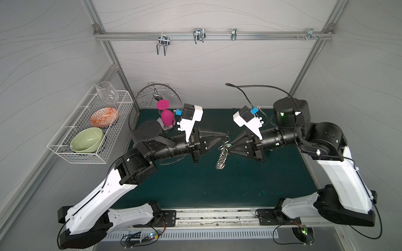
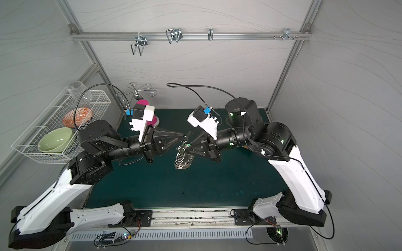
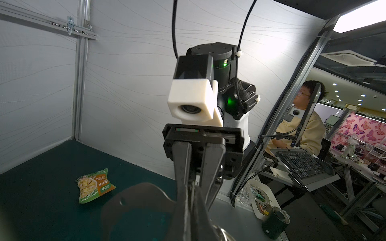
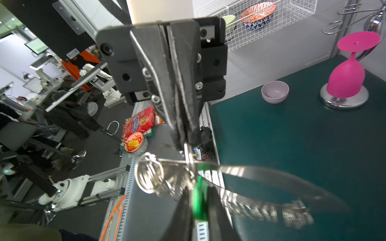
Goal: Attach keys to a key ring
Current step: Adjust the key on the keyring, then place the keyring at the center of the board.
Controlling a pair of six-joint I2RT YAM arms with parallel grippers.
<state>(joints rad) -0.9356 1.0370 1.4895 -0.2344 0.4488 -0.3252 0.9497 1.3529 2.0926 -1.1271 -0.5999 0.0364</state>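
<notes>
Green keys (image 4: 199, 198) sit pinched beside key ring (image 1: 221, 158) rim, above wide mat (image 1: 206, 184).

grippers: two, left gripper (image 1: 225, 136), right gripper (image 1: 231, 146)
key ring (image 1: 221, 159): one
keys (image 4: 199, 200): one
bowls: three, green bowl (image 1: 87, 139), orange bowl (image 1: 104, 117), lilac bowl (image 4: 275, 91)
glasses: two, clear glass (image 1: 106, 93), pink glass (image 1: 167, 118)
wire basket (image 1: 80, 157): one
chrome stand (image 4: 344, 102): one
snack packets: two, green packet (image 3: 95, 185), red packet (image 4: 140, 123)
rail hooks (image 1: 162, 44): four

The left gripper (image 4: 185, 141), jaws pressed together, pinches the rim of the grey key ring (image 4: 271, 177), its silver wire rings (image 4: 149, 177) blurred, while the right gripper (image 4: 199, 188) clasps the green key (image 4: 198, 204) against that rim.
</notes>
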